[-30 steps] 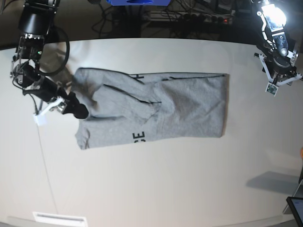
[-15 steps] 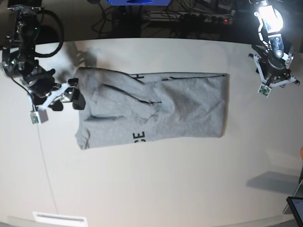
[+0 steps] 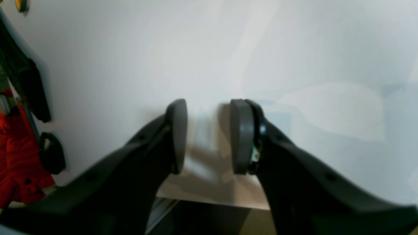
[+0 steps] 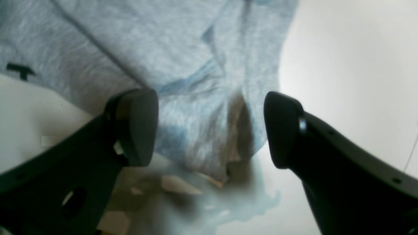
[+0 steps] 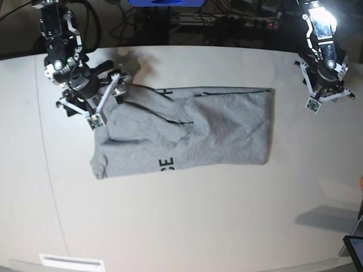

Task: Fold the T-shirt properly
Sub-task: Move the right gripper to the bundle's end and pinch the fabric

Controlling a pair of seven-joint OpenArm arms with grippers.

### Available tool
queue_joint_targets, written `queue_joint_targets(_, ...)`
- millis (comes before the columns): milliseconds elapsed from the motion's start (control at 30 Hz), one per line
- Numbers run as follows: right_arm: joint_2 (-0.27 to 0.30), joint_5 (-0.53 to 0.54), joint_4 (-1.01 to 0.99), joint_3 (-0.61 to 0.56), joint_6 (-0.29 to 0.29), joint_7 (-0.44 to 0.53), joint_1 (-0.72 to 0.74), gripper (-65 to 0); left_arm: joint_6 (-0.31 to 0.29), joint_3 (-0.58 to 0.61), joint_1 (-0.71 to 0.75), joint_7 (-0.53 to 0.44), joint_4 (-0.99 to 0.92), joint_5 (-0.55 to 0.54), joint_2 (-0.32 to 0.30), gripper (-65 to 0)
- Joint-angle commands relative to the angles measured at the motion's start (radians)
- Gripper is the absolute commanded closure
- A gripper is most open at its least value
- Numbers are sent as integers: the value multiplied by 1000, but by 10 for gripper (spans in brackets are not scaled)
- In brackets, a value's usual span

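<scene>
The grey T-shirt [image 5: 215, 124] lies folded into a wide band on the white table [image 5: 187, 226], with black lettering [image 5: 166, 164] showing at its front fold. My right gripper [image 5: 108, 85] hovers over the shirt's far left corner. In the right wrist view it [image 4: 209, 127] is open wide above the grey cloth [image 4: 183, 49], with nothing between its fingers. My left gripper [image 5: 324, 85] is off the shirt at the table's far right. In the left wrist view it [image 3: 209, 137] stands open over bare tabletop, holding nothing.
Cables and a power strip [image 5: 227, 20] run behind the table's far edge. A dark device [image 5: 354, 249] sits at the front right corner, and a white label [image 5: 71, 262] at the front left edge. Something red [image 3: 16, 163] hangs off the table in the left wrist view.
My right arm swung from the shirt's left edge up and to the right, ending over its far left corner. The left arm shifted slightly. The shirt has not changed shape.
</scene>
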Motion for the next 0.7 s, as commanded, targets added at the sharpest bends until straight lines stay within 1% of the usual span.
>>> queue_joint_targets(0, 5, -6, 20, -9, -2, 20, 7, -480, 7, -7, -4, -10, 15, 4, -17, -218)
queue_joint_targets(167, 4, -6, 20, -56, -2, 20, 7, -480, 7, -5, -5, -10, -9, 4, -17, -218)
queue_joint_targets(300, -9, -9, 20, -54, -2, 22, 10, -480, 7, -5, -5, -10, -12, 4, -17, -218)
queue_joint_targets(433, -7, -10, 18, -56, -2, 28, 12, -480, 7, -5, -5, -10, -12, 4, -17, -218)
queue_joint_targets(667, -7, -10, -2, -57, -2, 20, 65, -480, 7, -5, -5, -10, -12, 4, -17, -218)
